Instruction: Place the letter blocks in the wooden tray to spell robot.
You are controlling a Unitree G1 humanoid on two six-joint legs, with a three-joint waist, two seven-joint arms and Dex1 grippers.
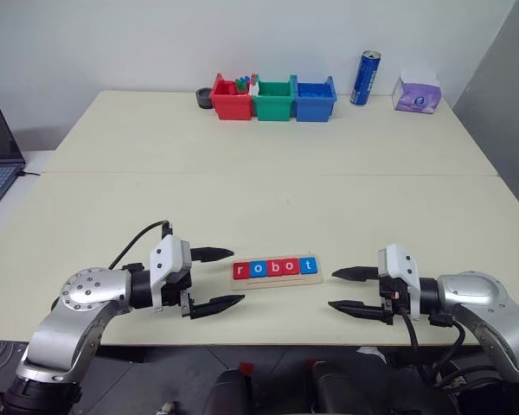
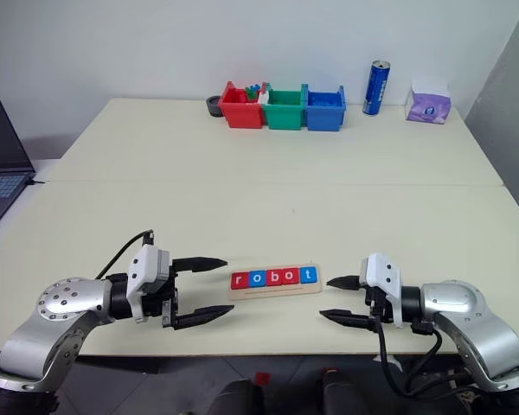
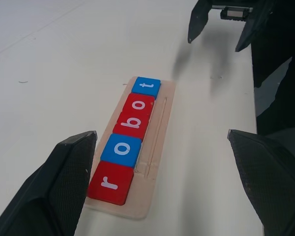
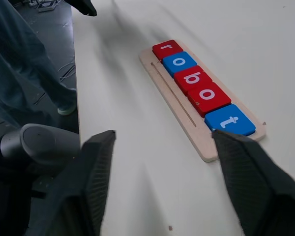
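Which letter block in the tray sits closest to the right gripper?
The blue "t" block, at the end of the wooden tray facing the right gripper. The other blue block, the first "o", sits second from the opposite end.

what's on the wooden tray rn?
Five letter blocks lie in a row on the wooden tray, reading r-o-b-o-t: red, blue, red, red, blue. The tray surface beneath them is covered.

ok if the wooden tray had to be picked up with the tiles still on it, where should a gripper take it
Probably by a short end of the wooden tray. It lies flat and long, with five letter blocks covering most of its top, but the ends have small bare margins. The open right gripper already faces the end by the blue t; come in low from that side, though so thin a strip may resist pinching.
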